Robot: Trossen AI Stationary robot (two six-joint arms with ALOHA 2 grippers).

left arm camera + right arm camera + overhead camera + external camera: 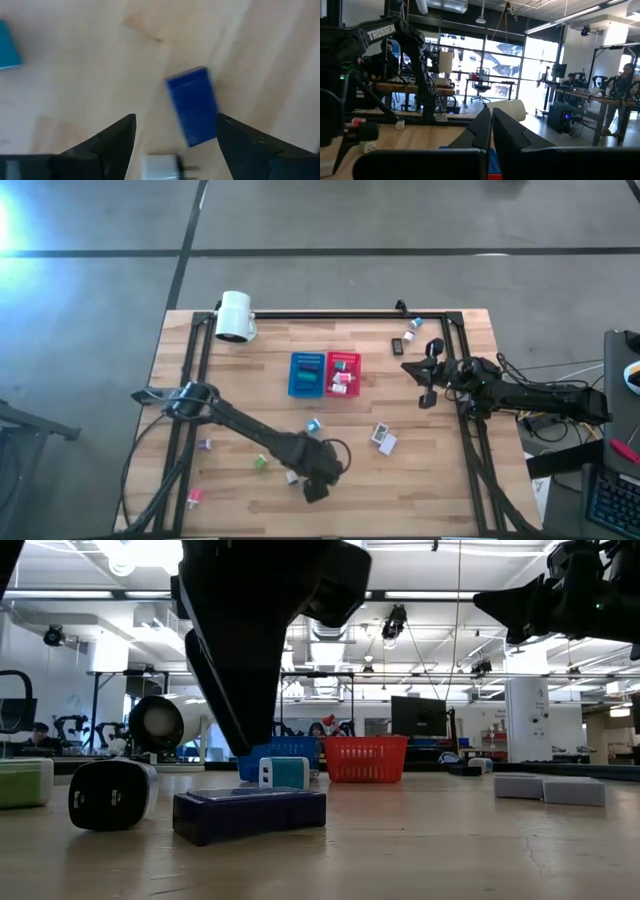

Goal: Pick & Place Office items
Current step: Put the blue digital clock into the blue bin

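My left gripper (176, 120) points straight down, open, near the table's front edge (315, 485). A small dark blue block (192, 105) lies flat on the wood below it. One finger (117, 137) and the other (240, 140) stand on either side of the block without touching it. A white piece (162, 167) and a teal piece (7, 47) lie close by. The low view shows the blue block (250, 812) in front of the teal piece (283, 772). My right gripper (425, 375) waits shut at the table's right side, raised.
A blue bin (306, 374) and a red bin (342, 373) stand side by side mid-table. A white lamp (234, 316) lies at the far left. Small pieces lie scattered: white (383, 438), green (260, 463), pink (194, 496), and some by the far right corner (410, 335).
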